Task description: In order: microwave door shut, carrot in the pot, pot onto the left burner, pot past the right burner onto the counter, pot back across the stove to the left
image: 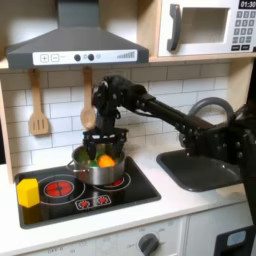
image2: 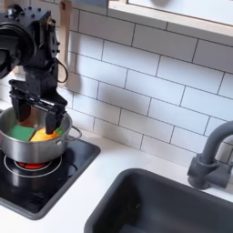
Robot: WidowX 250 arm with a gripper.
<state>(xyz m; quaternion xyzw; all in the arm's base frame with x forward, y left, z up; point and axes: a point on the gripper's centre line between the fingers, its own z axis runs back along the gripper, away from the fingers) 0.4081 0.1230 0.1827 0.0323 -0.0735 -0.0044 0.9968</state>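
The gripper hangs over the pot in the second exterior view, covering part of its contents; whether its fingertips touch anything cannot be told. The stove is cut off by the second exterior view's left and bottom edges. In the first exterior view the microwave door is cropped at the top edge.

The carrot lies in the pot on the stove, sink at the first exterior view's right
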